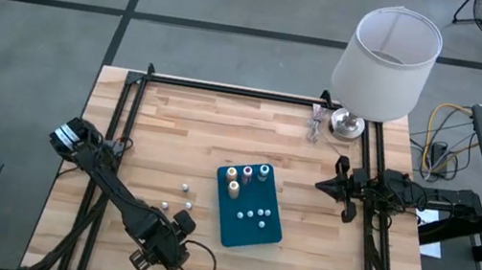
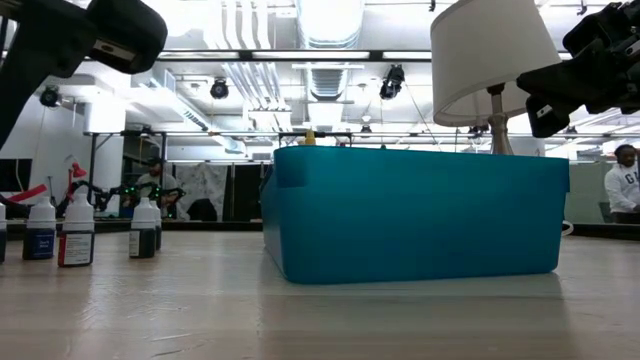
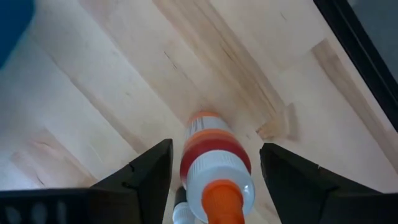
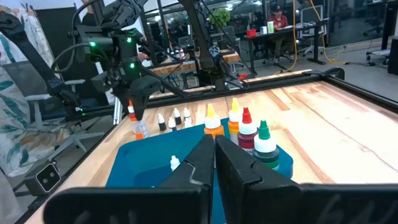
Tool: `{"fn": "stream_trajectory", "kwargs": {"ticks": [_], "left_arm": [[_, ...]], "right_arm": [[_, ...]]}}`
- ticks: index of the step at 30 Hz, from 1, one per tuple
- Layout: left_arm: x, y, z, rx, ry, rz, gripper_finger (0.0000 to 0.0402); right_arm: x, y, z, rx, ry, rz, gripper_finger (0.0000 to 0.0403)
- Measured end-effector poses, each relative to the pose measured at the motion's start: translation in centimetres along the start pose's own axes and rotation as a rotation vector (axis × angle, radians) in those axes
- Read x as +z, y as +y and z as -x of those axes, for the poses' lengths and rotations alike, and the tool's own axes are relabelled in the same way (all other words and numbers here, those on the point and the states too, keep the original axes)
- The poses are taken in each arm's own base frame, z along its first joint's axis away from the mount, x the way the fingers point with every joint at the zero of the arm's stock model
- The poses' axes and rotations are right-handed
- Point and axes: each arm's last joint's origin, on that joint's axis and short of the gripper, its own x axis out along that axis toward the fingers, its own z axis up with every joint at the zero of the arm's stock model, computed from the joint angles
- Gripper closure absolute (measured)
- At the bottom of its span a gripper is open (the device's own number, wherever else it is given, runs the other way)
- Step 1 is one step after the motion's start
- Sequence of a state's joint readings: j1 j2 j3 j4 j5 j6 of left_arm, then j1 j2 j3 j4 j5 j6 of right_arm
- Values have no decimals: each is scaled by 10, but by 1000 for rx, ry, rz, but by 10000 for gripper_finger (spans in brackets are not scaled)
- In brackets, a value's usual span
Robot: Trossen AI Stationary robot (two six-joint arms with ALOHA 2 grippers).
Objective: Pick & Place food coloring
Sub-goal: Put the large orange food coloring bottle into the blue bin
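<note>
An orange-capped food coloring bottle [image 3: 214, 158] stands upright on the wooden table near its front left. My left gripper [image 3: 216, 148] points down over it, open. One finger [image 3: 149, 171] stands on each side of the bottle, with a gap on both sides. From across the table the same bottle [image 4: 138, 127] shows below that gripper [image 4: 138, 93]. Taller bottles [image 1: 248, 173] and small white ones [image 1: 255, 216] stand in the teal tray [image 1: 250, 233]. My right gripper [image 4: 214, 152] is shut and holds nothing, level above the table's right edge [image 1: 322, 184].
Five small white-capped bottles [image 1: 180, 198] stand on the table left of the tray. A white-shaded lamp [image 1: 383, 65] stands at the far right corner. Black frame rails [image 1: 123, 116] run along the table's left, right and far edges.
</note>
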State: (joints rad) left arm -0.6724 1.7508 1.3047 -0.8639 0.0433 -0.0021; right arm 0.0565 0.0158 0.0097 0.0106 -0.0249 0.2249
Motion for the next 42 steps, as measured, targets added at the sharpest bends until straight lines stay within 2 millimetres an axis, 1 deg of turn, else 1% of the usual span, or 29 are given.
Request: {"fn": "stream_trajectory", "kwargs": {"ticks": [9, 12, 15, 20, 23, 25, 30, 34, 39, 42], "left_arm": [[0, 0, 0, 0, -2, 0, 189], [0, 0, 0, -1, -2, 0, 195], [0, 0, 0, -1, -2, 0, 215], [0, 0, 1, -1, -2, 1, 262], [0, 0, 1, -2, -2, 2, 277], [0, 0, 1, -2, -3, 4, 277], [2, 0, 4, -2, -1, 8, 262], [5, 1, 12, -1, 3, 9, 263], [14, 5, 31, 3, -10, -2, 267], [21, 11, 43, 9, -47, 3, 267]], "right_arm": [[0, 0, 0, 0, 0, 0, 394], [0, 0, 0, 0, 0, 0, 394], [0, 0, 0, 0, 0, 0, 394], [0, 0, 0, 0, 0, 0, 394], [0, 0, 0, 0, 0, 0, 394], [0, 0, 0, 0, 0, 0, 394], [0, 0, 0, 0, 0, 0, 394], [0, 0, 0, 0, 0, 0, 394], [0, 0, 0, 0, 0, 0, 394], [0, 0, 0, 0, 0, 0, 394]]}}
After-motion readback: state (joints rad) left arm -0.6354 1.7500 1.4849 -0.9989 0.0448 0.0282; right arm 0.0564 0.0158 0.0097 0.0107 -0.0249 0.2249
